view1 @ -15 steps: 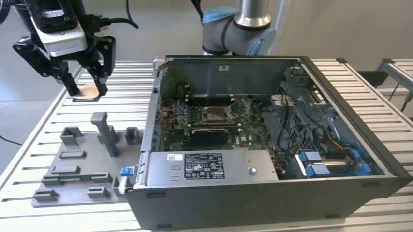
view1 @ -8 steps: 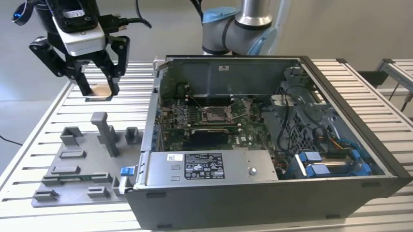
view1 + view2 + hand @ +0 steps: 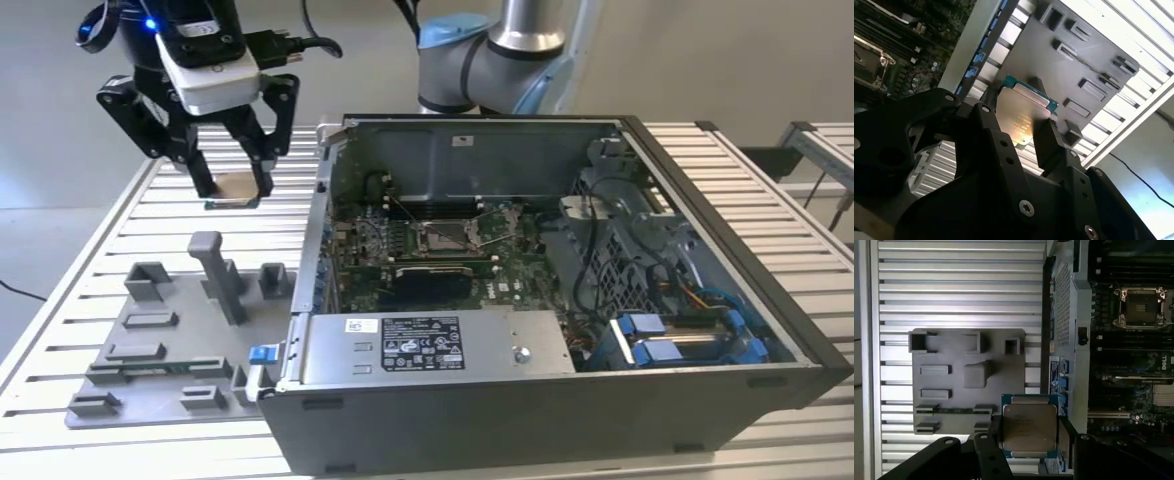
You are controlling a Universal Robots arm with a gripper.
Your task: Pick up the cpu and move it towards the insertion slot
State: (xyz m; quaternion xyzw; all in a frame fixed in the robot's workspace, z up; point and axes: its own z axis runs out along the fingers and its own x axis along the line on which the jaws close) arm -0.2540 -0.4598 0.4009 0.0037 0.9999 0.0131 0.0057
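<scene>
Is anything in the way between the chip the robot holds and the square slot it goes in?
Yes, the side wall of the computer case stands between the chip, held by the gripper above the table, and the slot inside. The case is open on top, and nothing visible blocks the way over the wall.

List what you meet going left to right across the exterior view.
The cpu, clamped in the gripper above the slatted table → the insertion slot inside the open computer case → the blue-tabbed drive cage.

Slatted aluminium table (image 3: pixel 120 220), pale grey floor (image 3: pixel 34 260) beside it, plain light wall (image 3: pixel 694 60) behind, even daylight
</scene>
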